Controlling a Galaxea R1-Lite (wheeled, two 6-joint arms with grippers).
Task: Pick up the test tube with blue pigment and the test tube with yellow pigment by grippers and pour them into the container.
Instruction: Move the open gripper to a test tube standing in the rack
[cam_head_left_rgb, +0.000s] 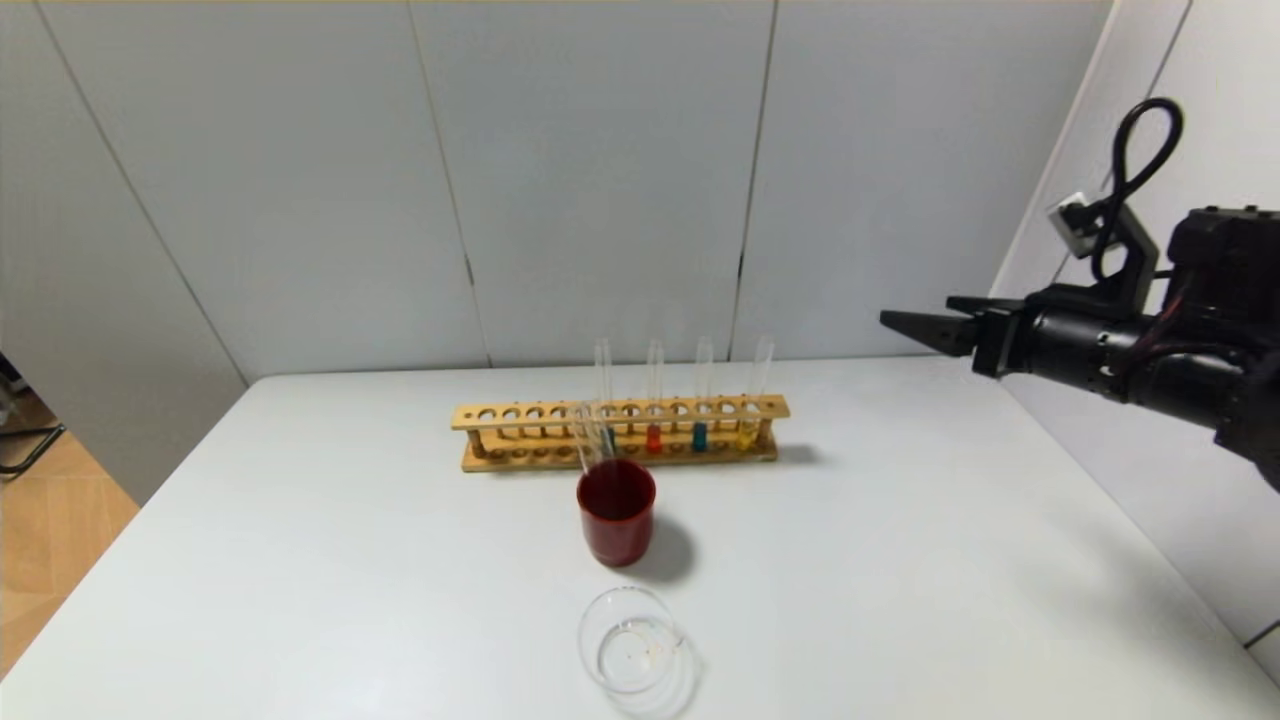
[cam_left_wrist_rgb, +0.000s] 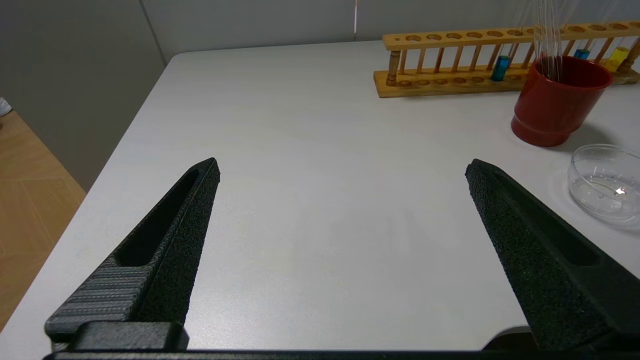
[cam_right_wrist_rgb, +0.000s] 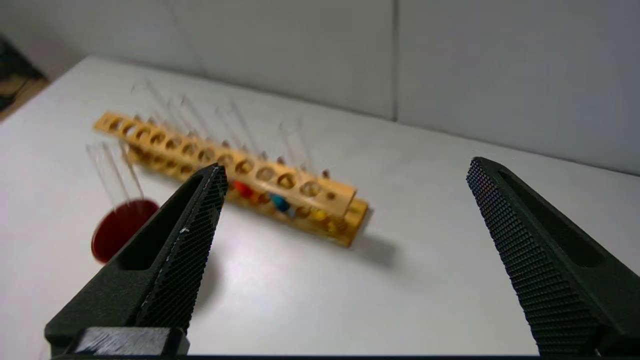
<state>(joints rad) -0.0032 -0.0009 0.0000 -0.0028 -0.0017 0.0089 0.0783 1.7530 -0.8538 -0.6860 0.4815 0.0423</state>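
wooden test tube rack (cam_head_left_rgb: 620, 432) stands near the far edge of the white counter (cam_head_left_rgb: 300, 560), roughly midway along it. in it, toward its right end, i note three filled tubes in a row: one with orange-red liquid (cam_head_left_rgb: 653, 398), then the test tube with blue pigment (cam_head_left_rgb: 701, 397), then the test tube with yellow pigment (cam_head_left_rgb: 755, 393) nearest the rack's right end. a further tube with teal liquid (cam_left_wrist_rgb: 500, 67) sits nearer the rack's middle, behind the red cup (cam_head_left_rgb: 616, 511). that cup stands just in front of the rack and holds some empty glass tubes. the container (cam_head_left_rgb: 630, 640), a clear glass dish, sits near the counter's front edge, in line with the cup and apparently empty.

my right gripper (cam_right_wrist_rgb: 345, 200) hangs above the counter's right edge, fingers spread wide, gripping nothing, aimed toward the rack's right end. my left gripper (cam_left_wrist_rgb: 342, 170) is over the counter's left part, equally wide apart and empty; it does not show in the head view.

assessment: no tube is lifted yet; the step in hand is the approach. the next move calls for bringing my right gripper down onto the upper glass of the yellow or blue tube, clear of its neighbours, then a gentle squeeze and a straight lift.
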